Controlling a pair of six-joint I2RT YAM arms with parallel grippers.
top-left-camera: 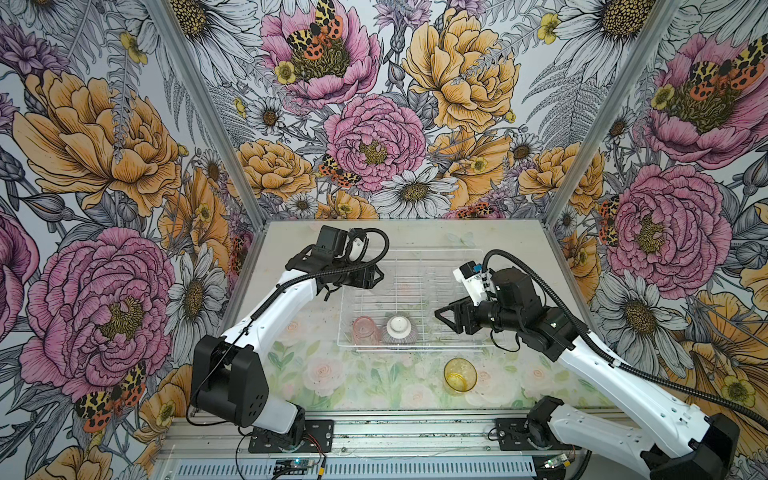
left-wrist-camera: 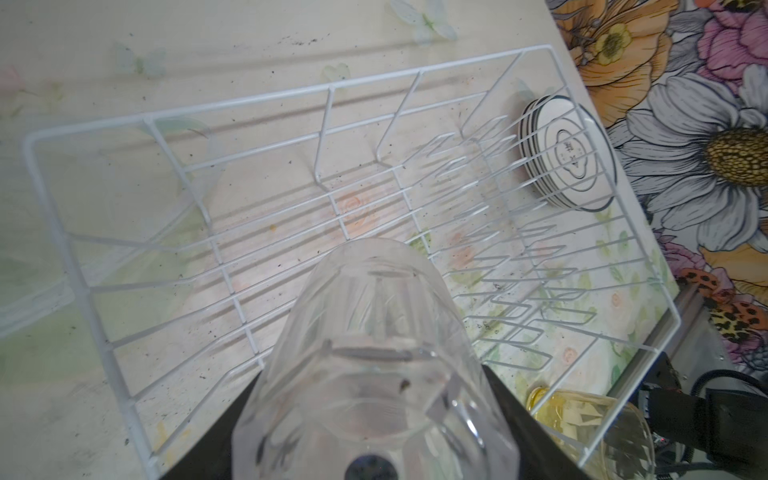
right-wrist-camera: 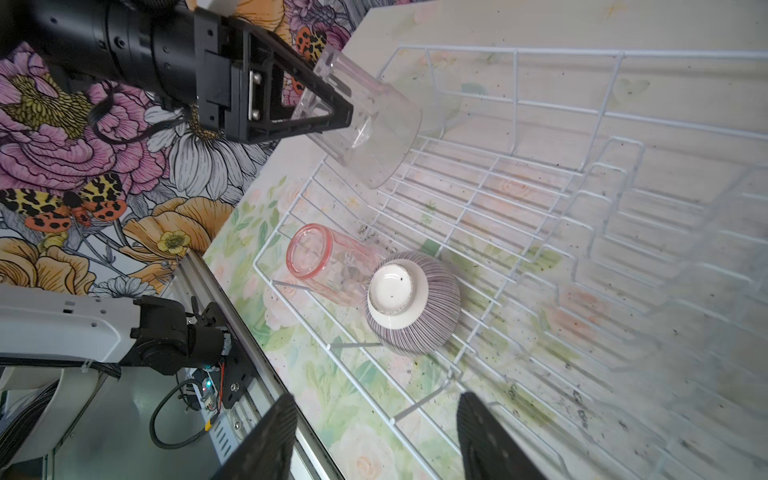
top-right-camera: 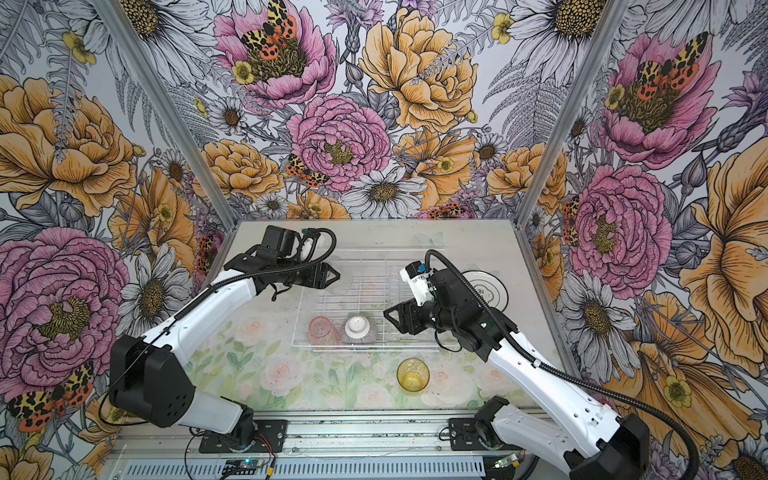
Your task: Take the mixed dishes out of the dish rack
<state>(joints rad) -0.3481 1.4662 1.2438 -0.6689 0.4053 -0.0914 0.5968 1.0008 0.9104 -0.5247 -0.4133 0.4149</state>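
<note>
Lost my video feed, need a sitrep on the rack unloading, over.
Left gripper shut on clear tumbler, over dish rack. Right gripper open, empty. Pink tumbler, striped bowl in rack; plates, amber tumbler out. Nothing blocking.

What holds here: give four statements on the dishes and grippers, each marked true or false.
1. The left gripper holds the clear tumbler. True.
2. The amber tumbler stands in the dish rack. False: it stands on the table outside.
3. The striped bowl sits upside down in the dish rack. True.
4. The right gripper grips the pink tumbler. False: it is open and empty; that tumbler sits in the dish rack.
</note>
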